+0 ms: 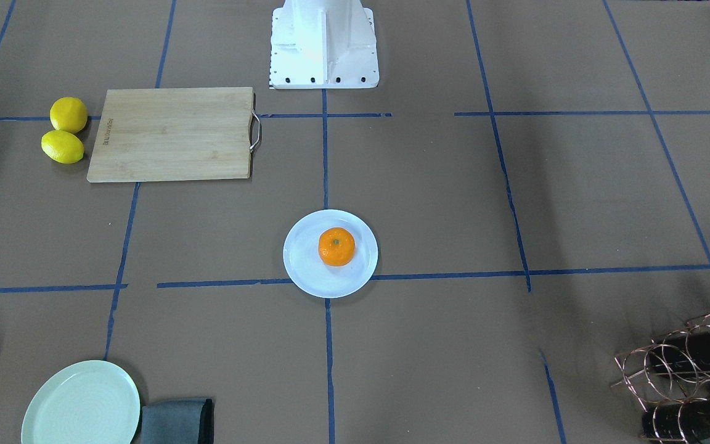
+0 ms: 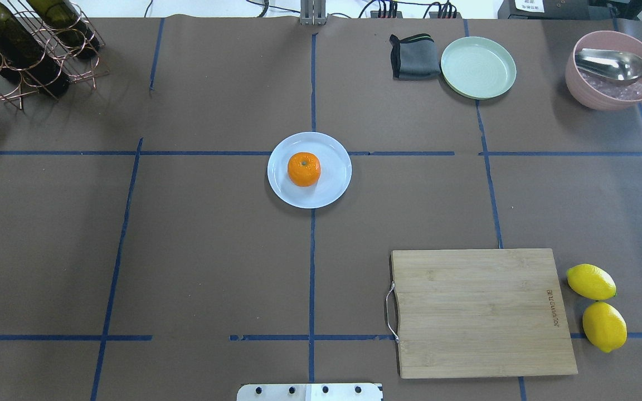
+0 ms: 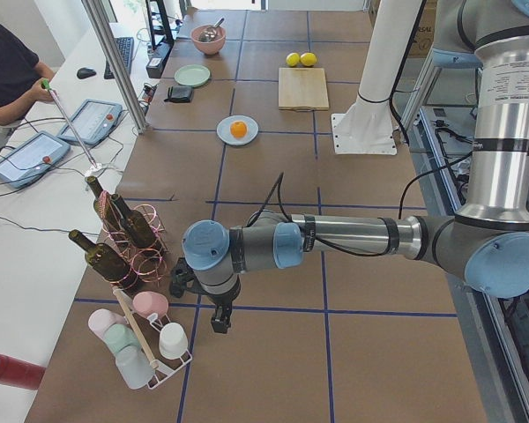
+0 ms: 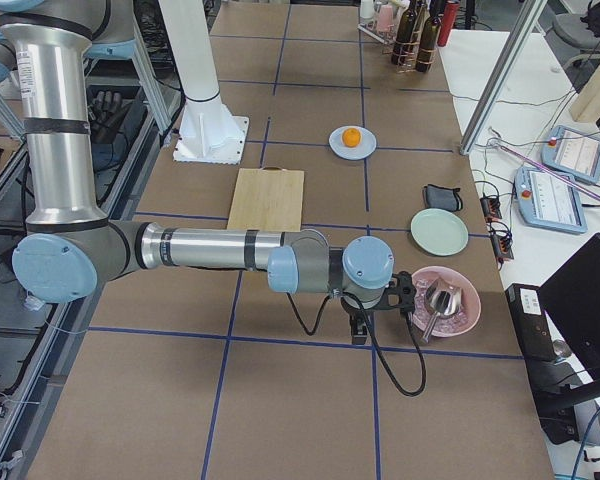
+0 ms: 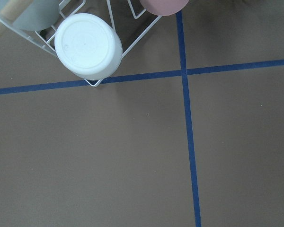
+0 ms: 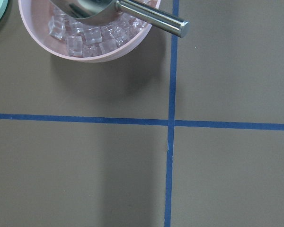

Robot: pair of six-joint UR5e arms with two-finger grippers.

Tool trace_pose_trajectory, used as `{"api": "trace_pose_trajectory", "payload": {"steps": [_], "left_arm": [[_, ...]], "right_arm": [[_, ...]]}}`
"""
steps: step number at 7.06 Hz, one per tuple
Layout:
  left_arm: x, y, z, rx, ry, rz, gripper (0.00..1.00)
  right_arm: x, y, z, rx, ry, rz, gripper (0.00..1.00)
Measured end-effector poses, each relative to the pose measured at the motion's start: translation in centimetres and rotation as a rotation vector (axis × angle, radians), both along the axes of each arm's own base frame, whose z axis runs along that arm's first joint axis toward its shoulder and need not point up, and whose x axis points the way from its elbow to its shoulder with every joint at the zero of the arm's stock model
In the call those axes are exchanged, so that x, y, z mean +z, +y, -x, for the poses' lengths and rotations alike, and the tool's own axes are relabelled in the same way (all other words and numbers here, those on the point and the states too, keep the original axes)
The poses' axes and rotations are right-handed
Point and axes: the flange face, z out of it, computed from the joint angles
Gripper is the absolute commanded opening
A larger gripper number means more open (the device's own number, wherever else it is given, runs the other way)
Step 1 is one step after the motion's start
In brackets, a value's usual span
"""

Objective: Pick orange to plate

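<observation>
Item: orange (image 2: 304,169), resting on plate (image 2: 333,188) at middle of table (image 2: 187,250), far from every edge; left gripper (image 3: 219,324) and right gripper (image 4: 358,333) at opposite table ends, open or closed cannot be told; risk: fruit rolling over the shallow rim if jolted.

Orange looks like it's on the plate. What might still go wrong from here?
The orange is round and loose on the shallow plate; a table knock might roll it off.
The left gripper hangs close to the cup rack; a careless swing may hit it.
The right gripper hangs beside the pink bowl of ice, so the same applies.
</observation>
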Motion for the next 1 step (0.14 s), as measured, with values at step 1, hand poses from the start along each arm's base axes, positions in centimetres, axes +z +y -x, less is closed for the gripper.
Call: {"api": "trace_pose_trajectory", "payload": {"steps": [1], "left_arm": [[-0.03,-0.03,0.03,0.000,-0.001,-0.001,1.00]], "right_arm": [[-0.05,0.01,-0.11,0.002,0.000,-0.002,1.00]]}}
